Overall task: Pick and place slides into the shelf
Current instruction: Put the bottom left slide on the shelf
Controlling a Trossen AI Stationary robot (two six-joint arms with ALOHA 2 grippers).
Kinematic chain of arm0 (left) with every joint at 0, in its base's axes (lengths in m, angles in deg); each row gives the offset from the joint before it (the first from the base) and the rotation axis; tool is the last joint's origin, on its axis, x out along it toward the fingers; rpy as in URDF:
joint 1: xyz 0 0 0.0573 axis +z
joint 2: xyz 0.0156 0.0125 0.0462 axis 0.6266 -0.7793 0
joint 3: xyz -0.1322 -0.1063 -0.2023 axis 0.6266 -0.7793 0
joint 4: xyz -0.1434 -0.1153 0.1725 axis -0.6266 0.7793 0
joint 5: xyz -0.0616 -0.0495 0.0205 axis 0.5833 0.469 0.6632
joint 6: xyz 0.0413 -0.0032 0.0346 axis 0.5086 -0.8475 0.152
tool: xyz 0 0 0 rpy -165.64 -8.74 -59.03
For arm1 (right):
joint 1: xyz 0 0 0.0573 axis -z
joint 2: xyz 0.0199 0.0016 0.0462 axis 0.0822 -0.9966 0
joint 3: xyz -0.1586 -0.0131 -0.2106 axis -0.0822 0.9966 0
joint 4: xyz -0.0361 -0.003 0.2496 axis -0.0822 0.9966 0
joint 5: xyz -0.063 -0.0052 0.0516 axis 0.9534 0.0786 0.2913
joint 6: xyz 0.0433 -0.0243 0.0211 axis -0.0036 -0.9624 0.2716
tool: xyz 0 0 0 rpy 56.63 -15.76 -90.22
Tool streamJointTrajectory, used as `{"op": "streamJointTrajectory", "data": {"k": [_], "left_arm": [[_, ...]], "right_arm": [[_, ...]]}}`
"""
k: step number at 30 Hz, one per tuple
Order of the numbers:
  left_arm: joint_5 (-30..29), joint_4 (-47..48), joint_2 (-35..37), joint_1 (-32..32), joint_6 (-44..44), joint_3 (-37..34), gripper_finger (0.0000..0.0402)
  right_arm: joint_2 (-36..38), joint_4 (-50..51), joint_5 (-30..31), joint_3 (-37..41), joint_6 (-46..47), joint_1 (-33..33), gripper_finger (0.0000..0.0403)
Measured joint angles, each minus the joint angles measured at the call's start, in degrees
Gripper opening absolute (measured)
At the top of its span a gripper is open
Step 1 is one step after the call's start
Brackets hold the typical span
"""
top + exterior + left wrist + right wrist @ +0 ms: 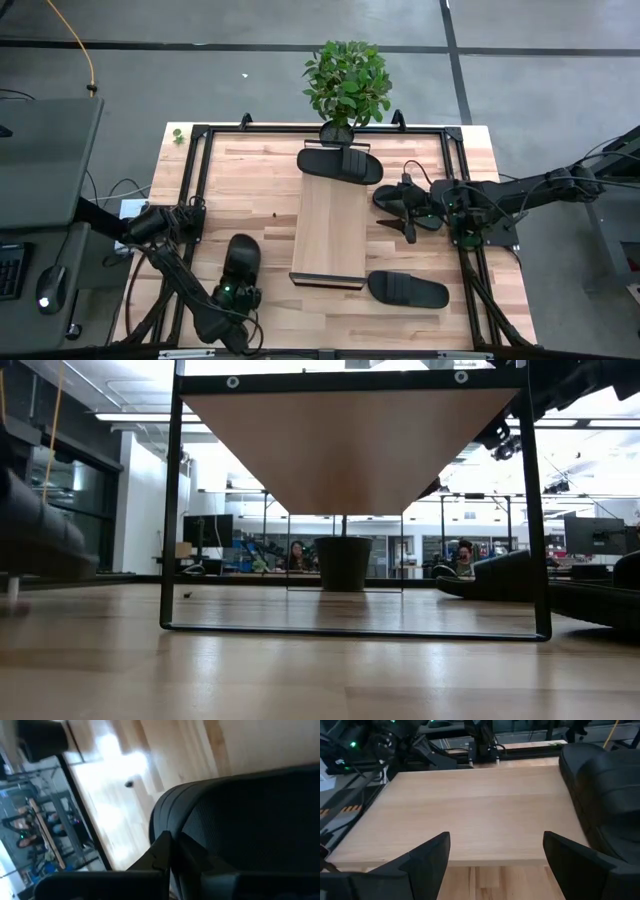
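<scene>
The shelf (330, 232), a pale board on a thin black frame (540, 560), stands mid-table. One slide (340, 165) lies sole-down across its far end. Another slide (242, 258) is held up off the table left of the shelf, with my left gripper (238, 293) shut on its strap. A third slide (408, 290) rests on the table near the shelf's front right corner. A fourth slide (398, 196) lies right of the shelf, beside my right gripper (398, 226). That gripper hovers open at the board's right edge (470, 860), with nothing between its fingers. My left gripper pinches the edge of the slide's strap between its two fingers (162, 849). The fingers come from the table's near side, slanting down, along the slide.
A potted plant (347, 85) stands behind the shelf's far end. A black rail frame (200, 180) runs around the tabletop. Bare wood lies between the left slide and the shelf. People sit in the room beyond the table (297, 555).
</scene>
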Motion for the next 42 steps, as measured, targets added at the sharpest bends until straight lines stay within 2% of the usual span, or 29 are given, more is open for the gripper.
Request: {"op": "streamJointTrajectory", "data": {"k": [7,15,20,31,37,42], "left_arm": [[-5.1,0.1,4.3,0.0,-0.2,1.2,0.0018],[-8.8,0.0,7.3,0.0,1.0,6.0,0.0006],[-12.8,0.1,7.8,0.0,6.8,10.1,0.0021],[-13.5,0.1,7.7,0.0,18.6,19.7,0.0007],[-17.1,0.2,7.7,0.0,24.8,24.6,0.0021],[-20.4,0.1,7.7,0.0,28.2,28.9,0.0011]], "right_arm": [[0.0,-1.6,-0.4,0.0,0.0,0.0,0.0310],[-0.4,-6.0,-2.0,-0.1,-4.8,0.0,0.0310],[-0.9,-7.7,-2.3,-0.1,-5.5,0.0,0.0310],[-2.2,-8.6,-3.5,0.0,-6.7,0.0,0.0310],[-4.6,-12.5,-4.9,0.0,-11.5,0.0,0.0310],[-8.0,-19.6,-7.2,0.0,-17.9,0.0,0.0310]]}}
